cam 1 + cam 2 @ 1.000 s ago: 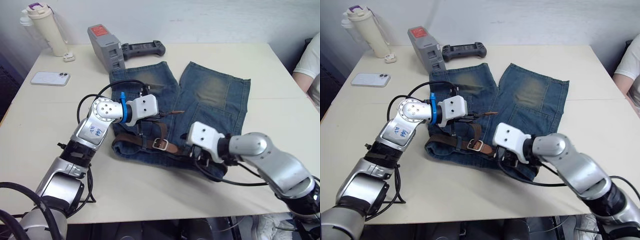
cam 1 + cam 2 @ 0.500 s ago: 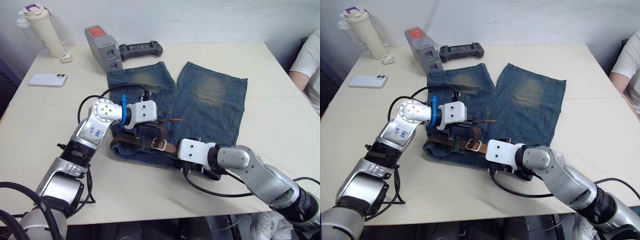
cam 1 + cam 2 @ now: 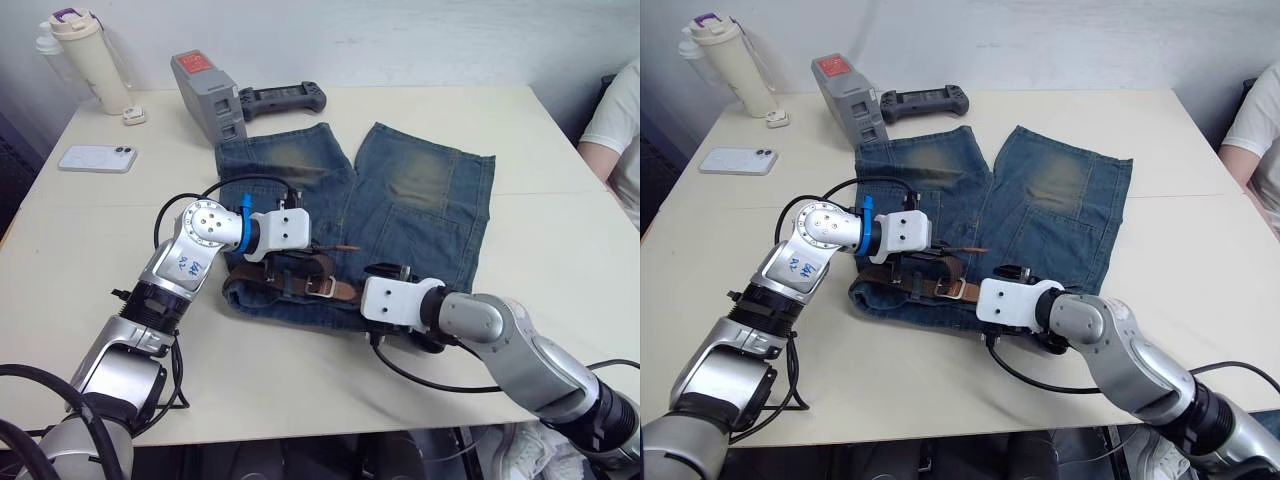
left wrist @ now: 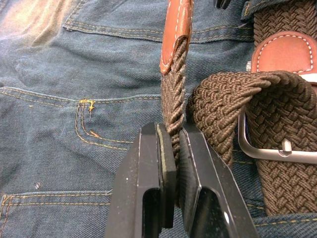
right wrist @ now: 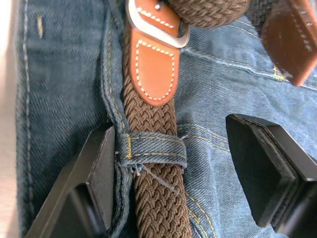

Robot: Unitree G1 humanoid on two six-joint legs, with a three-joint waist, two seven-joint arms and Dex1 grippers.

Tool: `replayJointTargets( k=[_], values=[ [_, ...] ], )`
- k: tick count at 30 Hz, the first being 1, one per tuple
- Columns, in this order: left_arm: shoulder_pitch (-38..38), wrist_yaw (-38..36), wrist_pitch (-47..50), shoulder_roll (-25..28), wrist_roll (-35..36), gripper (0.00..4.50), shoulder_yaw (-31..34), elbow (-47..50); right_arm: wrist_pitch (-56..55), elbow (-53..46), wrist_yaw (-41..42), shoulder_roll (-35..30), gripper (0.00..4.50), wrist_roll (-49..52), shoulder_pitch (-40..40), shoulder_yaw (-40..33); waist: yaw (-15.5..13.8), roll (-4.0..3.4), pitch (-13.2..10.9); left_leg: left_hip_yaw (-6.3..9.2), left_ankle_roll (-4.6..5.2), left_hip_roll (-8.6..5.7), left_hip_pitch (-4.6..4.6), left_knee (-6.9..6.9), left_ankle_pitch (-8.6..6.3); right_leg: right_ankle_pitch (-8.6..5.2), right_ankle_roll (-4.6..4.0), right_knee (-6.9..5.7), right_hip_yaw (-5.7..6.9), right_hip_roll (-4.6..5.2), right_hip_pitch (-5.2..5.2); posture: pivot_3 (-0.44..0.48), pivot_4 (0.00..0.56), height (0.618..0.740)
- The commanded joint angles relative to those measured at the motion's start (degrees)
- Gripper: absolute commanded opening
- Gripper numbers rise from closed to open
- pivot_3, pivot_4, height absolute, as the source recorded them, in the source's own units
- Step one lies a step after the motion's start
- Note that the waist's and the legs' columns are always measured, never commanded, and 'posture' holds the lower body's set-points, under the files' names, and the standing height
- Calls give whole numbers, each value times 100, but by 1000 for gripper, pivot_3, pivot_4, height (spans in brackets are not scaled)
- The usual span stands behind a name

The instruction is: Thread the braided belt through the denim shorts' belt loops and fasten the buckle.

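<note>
The denim shorts (image 3: 400, 200) lie flat on the table (image 3: 560, 260), waistband toward the near edge, legs pointing far. The braided belt (image 4: 277, 119) already runs along the waistband and passes under at least one of the belt loops (image 5: 151, 148), as the right wrist view shows. The buckle (image 3: 320, 288) sits near the middle of the waistband with the strap looped through its frame, so the step in hand appears to be fastening. The left gripper (image 4: 171, 163) is clamped on the free braided tail just short of its tan leather tip (image 4: 176, 29). The right gripper (image 5: 183, 173) stands with its jaws wide apart, straddling the belted loop and holding nothing. The next move probably calls for the left arm to draw the tail taut through the frame while the right steadies the waistband. No brand name is legible; the grey box (image 3: 205, 90) at the far left carries a red label whose print cannot be read.
</note>
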State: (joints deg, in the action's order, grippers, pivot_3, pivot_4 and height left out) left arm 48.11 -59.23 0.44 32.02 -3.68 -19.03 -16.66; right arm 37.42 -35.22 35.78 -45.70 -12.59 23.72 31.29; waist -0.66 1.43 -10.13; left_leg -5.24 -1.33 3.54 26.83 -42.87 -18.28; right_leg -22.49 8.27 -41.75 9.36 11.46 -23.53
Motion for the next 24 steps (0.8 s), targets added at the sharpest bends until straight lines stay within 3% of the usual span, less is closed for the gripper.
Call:
replayJointTargets(
  k=[1,2,5,10,11,20,24],
  values=[
    [-7,-18,-88,-17,-20,0,82,52,-392,158,-183,223,3472,-298,-134,-47,10,0,0,0,0,1,0,-4,0,0,0,-3,0,0,0,0,150,650],
    [-7,-13,-85,-15,-31,0,86,49,-532,260,-273,316,3472,-337,-208,-97,13,0,0,0,0,1,0,-7,0,0,0,-6,0,0,0,0,150,650],
    [-16,-6,-34,-25,-21,0,115,61,-969,491,-373,452,2629,-450,-383,-196,34,0,1,1,0,3,1,-14,0,0,0,-12,-1,0,0,0,150,650],
    [1,4,-11,-23,-16,0,147,95,-1435,600,-474,656,180,-601,-461,-402,72,0,1,1,1,4,2,-24,0,0,0,-24,-5,0,-4,0,150,650],
    [34,5,-50,-13,-37,0,145,63,-1494,600,-505,681,30,-615,-443,-504,73,0,1,1,1,4,2,-24,0,0,-1,-26,-6,0,-5,0,150,650],
    [471,-9,-529,78,-240,0,172,-528,-691,509,-715,1391,30,-287,-465,-1712,34,-1,1,8,5,3,30,-39,2,0,-1,-33,1,1,-19,0,150,650],
    [554,-4,-669,61,-282,0,194,-740,-613,488,-673,1460,30,-403,-478,-1692,37,-2,2,8,6,2,34,-39,2,0,-1,-34,2,3,-22,0,150,650]
  ],
)
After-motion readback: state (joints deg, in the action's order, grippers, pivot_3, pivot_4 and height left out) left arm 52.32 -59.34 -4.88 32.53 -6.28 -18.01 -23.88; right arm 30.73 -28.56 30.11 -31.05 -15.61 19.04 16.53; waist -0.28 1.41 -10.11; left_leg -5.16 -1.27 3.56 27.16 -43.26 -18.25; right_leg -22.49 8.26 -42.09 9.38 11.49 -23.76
